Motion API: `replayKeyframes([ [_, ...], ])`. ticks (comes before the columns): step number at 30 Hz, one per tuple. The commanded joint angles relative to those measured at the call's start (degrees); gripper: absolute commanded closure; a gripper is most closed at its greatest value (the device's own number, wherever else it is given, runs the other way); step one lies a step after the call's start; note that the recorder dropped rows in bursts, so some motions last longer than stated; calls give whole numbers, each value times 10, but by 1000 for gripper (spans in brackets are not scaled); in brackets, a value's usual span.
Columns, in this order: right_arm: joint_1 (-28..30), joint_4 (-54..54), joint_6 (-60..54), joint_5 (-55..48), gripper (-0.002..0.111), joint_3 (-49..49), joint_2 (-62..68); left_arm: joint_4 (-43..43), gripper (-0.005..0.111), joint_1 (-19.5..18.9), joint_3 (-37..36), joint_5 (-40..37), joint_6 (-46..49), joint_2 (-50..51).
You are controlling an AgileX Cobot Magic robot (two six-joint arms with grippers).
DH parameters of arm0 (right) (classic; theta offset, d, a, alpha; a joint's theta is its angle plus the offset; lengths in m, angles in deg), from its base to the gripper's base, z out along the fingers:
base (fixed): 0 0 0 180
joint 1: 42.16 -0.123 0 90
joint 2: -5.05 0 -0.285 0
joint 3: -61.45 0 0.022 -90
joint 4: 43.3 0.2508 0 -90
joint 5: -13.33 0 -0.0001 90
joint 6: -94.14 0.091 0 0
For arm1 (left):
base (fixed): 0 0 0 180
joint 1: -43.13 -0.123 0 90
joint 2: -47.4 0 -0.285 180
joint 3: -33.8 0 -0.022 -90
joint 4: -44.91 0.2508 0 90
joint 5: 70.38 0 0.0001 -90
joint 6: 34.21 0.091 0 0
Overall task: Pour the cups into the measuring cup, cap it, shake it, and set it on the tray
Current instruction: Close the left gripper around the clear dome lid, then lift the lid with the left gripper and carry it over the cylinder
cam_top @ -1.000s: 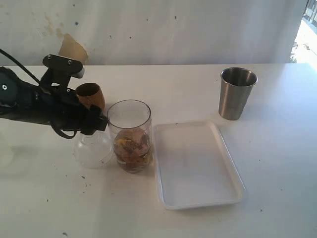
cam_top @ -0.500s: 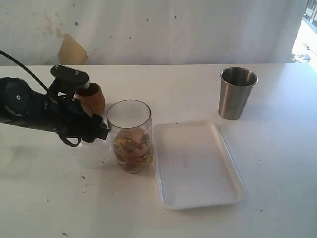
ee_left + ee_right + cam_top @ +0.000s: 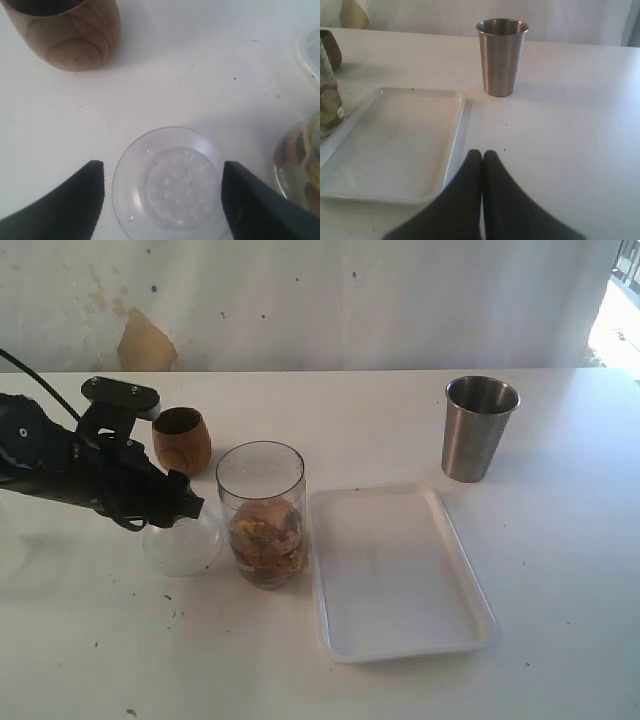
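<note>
White tabletop [image 3: 560, 570], stained pale wall behind | left gripper [image 3: 161, 172] jaws spread, straddling clear plastic dome cap [image 3: 183, 548] on table | small round brown wooden cup [image 3: 181, 439] upright behind | tall clear plastic measuring cup [image 3: 262, 512], brownish contents, uncapped, just beside flat white rectangular tray [image 3: 400, 575] | brushed-steel tumbler [image 3: 480, 428] upright, apart | right gripper [image 3: 482, 157] fingers pressed together, holding nothing

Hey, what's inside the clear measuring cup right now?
The measuring cup holds brown and yellowish pieces in its lower half; above them it looks empty, its mouth uncovered. Whether liquid surrounds them is unclear.
</note>
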Motion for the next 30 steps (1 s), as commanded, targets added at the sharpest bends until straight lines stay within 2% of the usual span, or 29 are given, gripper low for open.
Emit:
replayKeyframes([
  [1, 2, 0, 1, 5, 108, 4, -3, -10, 44, 3, 0, -1, -3, 3],
  [8, 2, 0, 1, 5, 108, 4, -3, -13, 44, 23, 0, 7, 14, 33],
  [23, 2, 0, 1, 5, 108, 4, -3, -12, 45, 23, 0, 31, 15, 35],
  [25, 2, 0, 1, 5, 108, 4, -3, -10, 54, 23, 0, 31, 15, 35],
  [29, 2, 0, 1, 5, 108, 4, -3, -5, 82, 23, 0, 21, 15, 35],
  [30, 2, 0, 1, 5, 108, 4, -3, 6, 99, 23, 0, 11, 15, 35],
])
